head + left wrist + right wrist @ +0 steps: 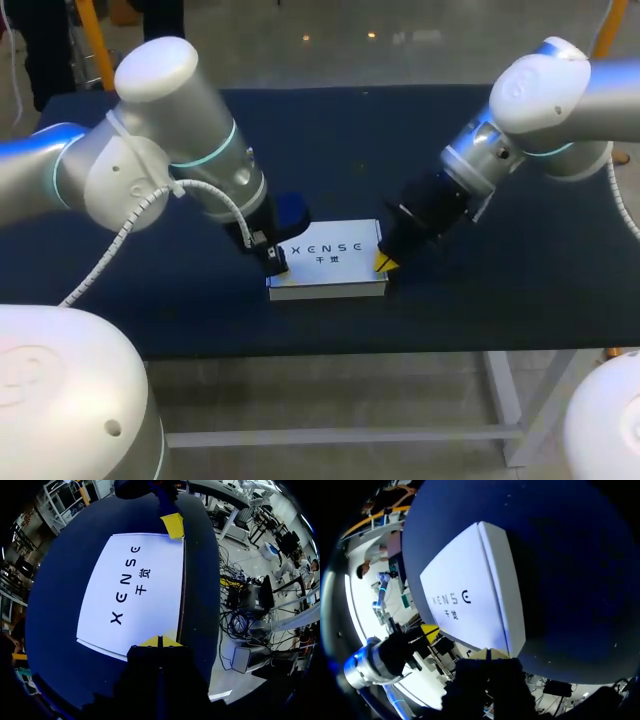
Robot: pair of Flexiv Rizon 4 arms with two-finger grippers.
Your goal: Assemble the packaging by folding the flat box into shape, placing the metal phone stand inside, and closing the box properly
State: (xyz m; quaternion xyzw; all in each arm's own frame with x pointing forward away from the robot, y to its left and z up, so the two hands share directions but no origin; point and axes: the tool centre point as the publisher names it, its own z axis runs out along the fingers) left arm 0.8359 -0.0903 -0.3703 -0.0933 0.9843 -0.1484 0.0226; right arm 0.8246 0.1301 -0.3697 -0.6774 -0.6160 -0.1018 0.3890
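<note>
A white box (330,256) with dark lettering lies flat and closed on the dark blue table, near its front edge. My left gripper (277,265) is shut, its yellow tips resting on the lid's front left corner. My right gripper (383,263) is shut too, with its tips on the front right corner. In the left wrist view the box (132,590) stretches ahead of my left gripper (160,641), and the right gripper (172,525) touches its far end. The right wrist view has the box (465,600) ahead of my right gripper (487,654). No phone stand is in sight.
The blue tabletop (500,290) runs bare to the right and behind the box. Its front edge (420,350) lies a short way in front of the box. Both arms slant in over the table from the sides.
</note>
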